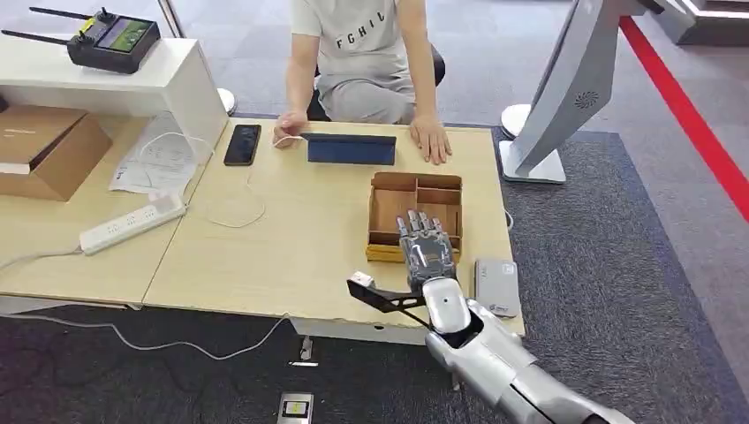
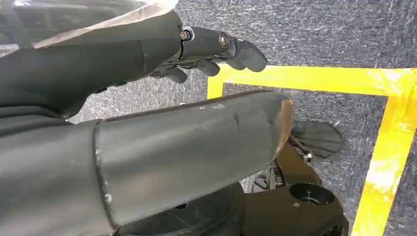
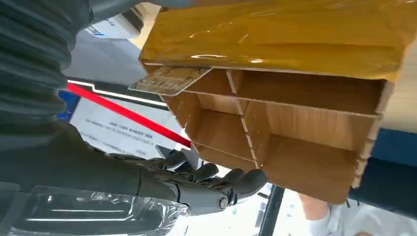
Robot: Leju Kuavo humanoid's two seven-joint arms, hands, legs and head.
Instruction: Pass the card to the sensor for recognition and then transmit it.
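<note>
Colours on and around your table

You have a pale wood table point(image 1: 291, 238) with a brown wooden compartment box point(image 1: 415, 190) at its 3 o'clock side, yellow along the box's near edge; your silver right arm ends in a dark grey right hand point(image 1: 427, 249). At 12 o'clock lies a dark blue tablet point(image 1: 351, 148), beside it a black phone point(image 1: 242, 144). A red stripe point(image 1: 684, 110) crosses the grey floor; yellow tape point(image 2: 393, 147) marks the dark carpet.

Sensor point(image 1: 496, 286) right of tray point(image 1: 385, 205)

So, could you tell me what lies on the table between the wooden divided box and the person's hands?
In the head view, a dark tablet lies between the wooden box and the person's hands.
</note>
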